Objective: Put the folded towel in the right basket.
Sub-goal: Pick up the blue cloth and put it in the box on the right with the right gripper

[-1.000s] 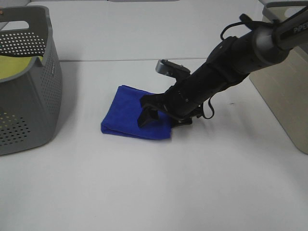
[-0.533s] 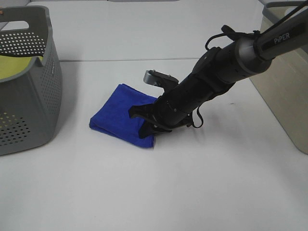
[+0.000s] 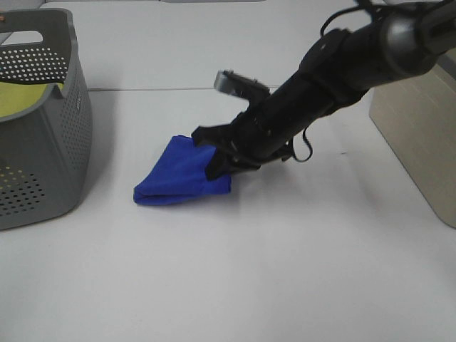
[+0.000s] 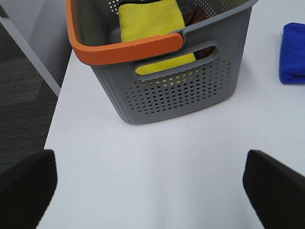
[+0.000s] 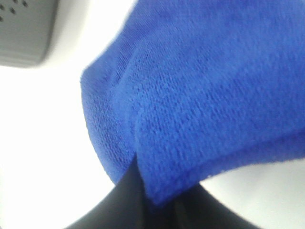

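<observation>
At the far left stands one grey basket (image 3: 43, 121) with perforated walls, and the left wrist view shows its orange rim handle (image 4: 128, 50) and a single yellow cloth (image 4: 150, 21) lying inside. In that same view the left gripper (image 4: 150, 171) hangs over the bare white surface (image 3: 249, 278) beside this basket, its jaws spread wide with nothing between them. Further right, near the middle of the surface and well apart from both baskets, is the one folded towel (image 3: 182, 174), deep blue. Its long axis runs roughly left to right in the high view, slanting up toward the right. The rounded left end points at the grey basket and rests on the surface, while the right end is raised off it. That raised end is caught in the right gripper (image 3: 219, 153), whose jaws are clamped on the towel's edge. The right wrist view shows blue pile filling the frame, with the cloth's edge pinched down into a black finger (image 5: 128, 205). The right arm (image 3: 335, 78) slopes down from the upper right to reach it. At the far right edge sits the right basket (image 3: 417, 135), beige and solid-walled, with the towel outside it. In all there are two baskets, one blue towel and one yellow cloth.
</observation>
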You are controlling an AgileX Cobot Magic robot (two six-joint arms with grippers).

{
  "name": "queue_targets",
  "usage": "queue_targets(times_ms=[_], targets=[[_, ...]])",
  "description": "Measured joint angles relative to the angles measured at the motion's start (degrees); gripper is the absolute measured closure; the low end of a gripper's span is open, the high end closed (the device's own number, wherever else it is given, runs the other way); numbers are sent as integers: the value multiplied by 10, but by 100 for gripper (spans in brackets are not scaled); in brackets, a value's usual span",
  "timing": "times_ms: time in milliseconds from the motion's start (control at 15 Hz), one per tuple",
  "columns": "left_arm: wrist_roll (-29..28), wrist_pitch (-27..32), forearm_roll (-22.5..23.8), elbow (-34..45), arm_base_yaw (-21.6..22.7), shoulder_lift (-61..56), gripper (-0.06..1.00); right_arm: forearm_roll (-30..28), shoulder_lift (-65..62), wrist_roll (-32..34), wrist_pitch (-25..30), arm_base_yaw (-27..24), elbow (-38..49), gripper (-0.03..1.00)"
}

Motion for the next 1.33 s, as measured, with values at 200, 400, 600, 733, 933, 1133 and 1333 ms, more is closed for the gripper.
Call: queue_targets(times_ms=[200,400,600,733,933,1133,1333], targets=[[0,0,0,0,0,0,-4,-23,-96,1,28,-45,-32,88],[0,0,0,0,0,0,-4,-33,-186,3,44,-112,-73,88],[0,0,0,0,0,0,-4,-33,-245,22,47,-207,-111,88],[0,0,0,0,0,0,-4,-33,-260,54,48,-282,-127,88],[0,0,0,0,0,0,-4,-37,-262,96,49,-390,-129,88],[0,0,0,0,0,0,-4,-43,-262,104,60,-466,-129,88],[0,0,0,0,0,0,-4,-136,-264,105,58,-496,-102,88]])
